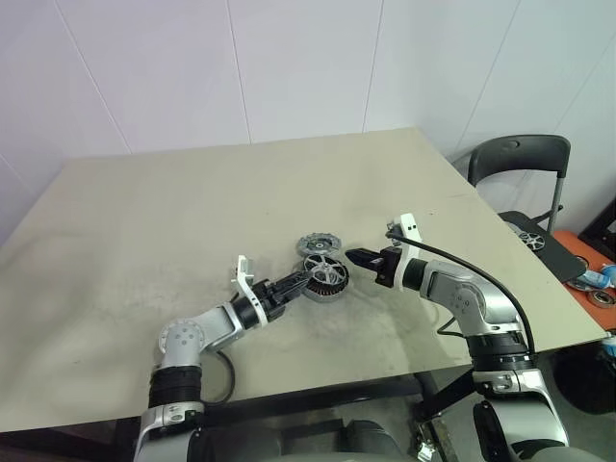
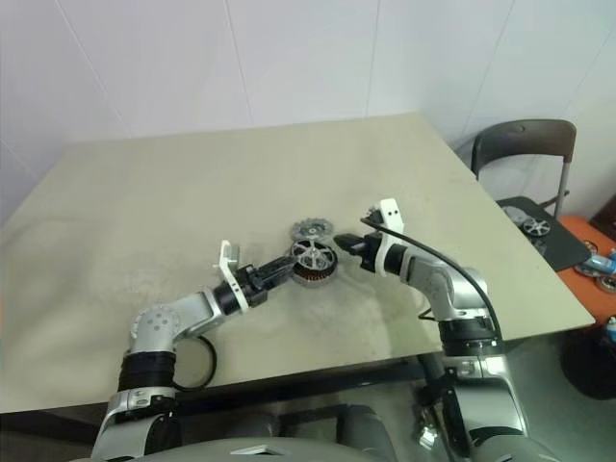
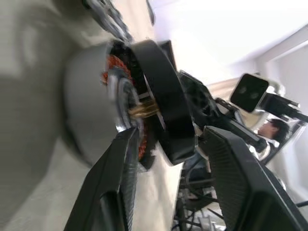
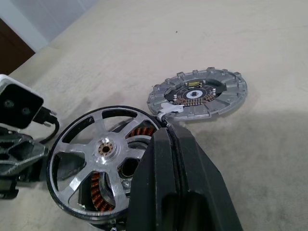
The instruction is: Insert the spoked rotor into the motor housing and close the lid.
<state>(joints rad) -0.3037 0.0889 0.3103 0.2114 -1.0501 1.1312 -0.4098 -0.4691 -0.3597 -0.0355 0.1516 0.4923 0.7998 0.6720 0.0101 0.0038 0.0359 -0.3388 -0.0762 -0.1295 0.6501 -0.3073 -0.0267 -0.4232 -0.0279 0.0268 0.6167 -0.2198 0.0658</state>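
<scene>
The spoked rotor (image 1: 325, 275) sits over the motor housing (image 3: 84, 110), slightly raised, and copper windings (image 4: 97, 195) show through its spokes. In the left wrist view a brass shaft (image 3: 144, 111) shows between rotor and housing. My left gripper (image 1: 298, 280) comes in from the left, open, with the rotor's dark rim (image 3: 163, 106) between its fingers (image 3: 118, 187). My right gripper (image 4: 166, 132) is shut with nothing in it, its tip at the rotor's right edge. The notched lid (image 4: 197, 94) lies flat on the table just behind the housing.
The beige table (image 1: 192, 212) ends close to the right of my right arm. A black chair (image 1: 520, 159) stands past that edge with a round metal part (image 1: 532, 239) on its seat. More small parts lie on an orange surface (image 1: 592, 279) at the far right.
</scene>
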